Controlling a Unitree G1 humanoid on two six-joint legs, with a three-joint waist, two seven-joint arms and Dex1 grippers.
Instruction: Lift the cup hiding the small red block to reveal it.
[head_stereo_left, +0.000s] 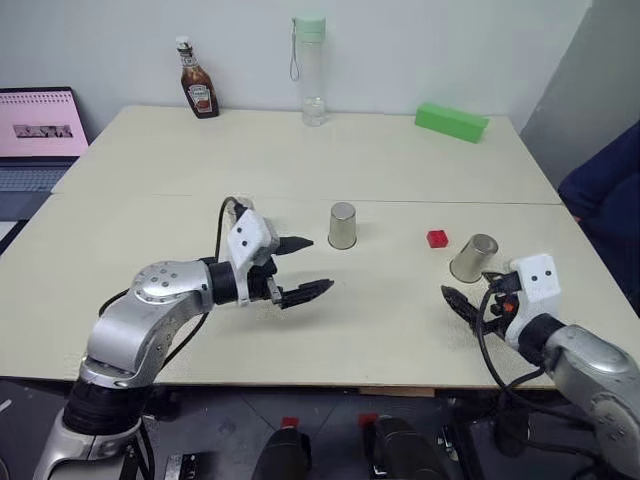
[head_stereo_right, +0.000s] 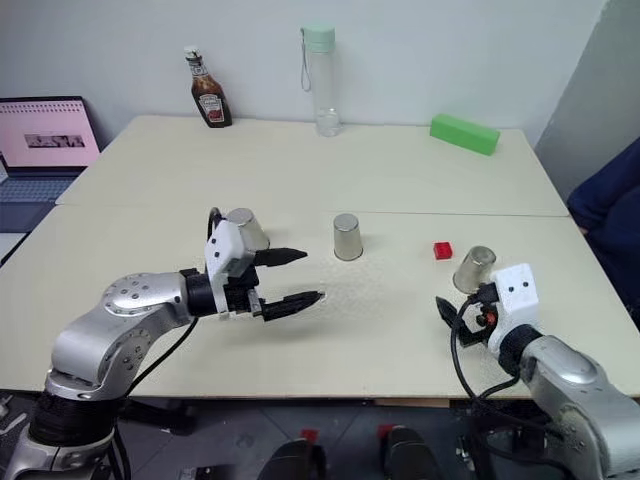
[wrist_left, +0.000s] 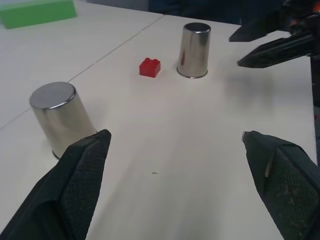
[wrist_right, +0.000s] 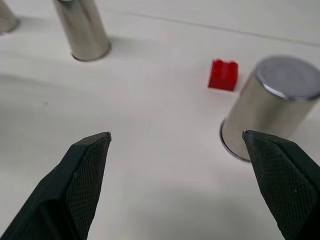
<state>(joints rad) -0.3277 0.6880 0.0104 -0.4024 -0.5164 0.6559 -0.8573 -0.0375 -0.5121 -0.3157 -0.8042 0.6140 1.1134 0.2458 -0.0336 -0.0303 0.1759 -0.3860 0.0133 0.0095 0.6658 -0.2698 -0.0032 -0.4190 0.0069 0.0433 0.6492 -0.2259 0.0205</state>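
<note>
Gleaming steel cup beside tiny red block.

We stood in a lab or office: a plain pale worktop, a laptop, bare white walls.

**Robot arms: build and finish**

Left arm: rounded links in brushed silver metal, small dark screw heads dotted over the elbow housing, a black ribbed collar at the base. A black cable loops from the forearm up to the wrist. The wrist carries a white boxy module with two small dark dots.

Left gripper: two black tapered fingers; the pads show a fine cross-hatched texture.

Right arm: same silver shell, same white wrist module with two dots, black cables looping below, a small red-orange part beside the wrist.

Right gripper: black pointed fingers, textured likewise.
</note>
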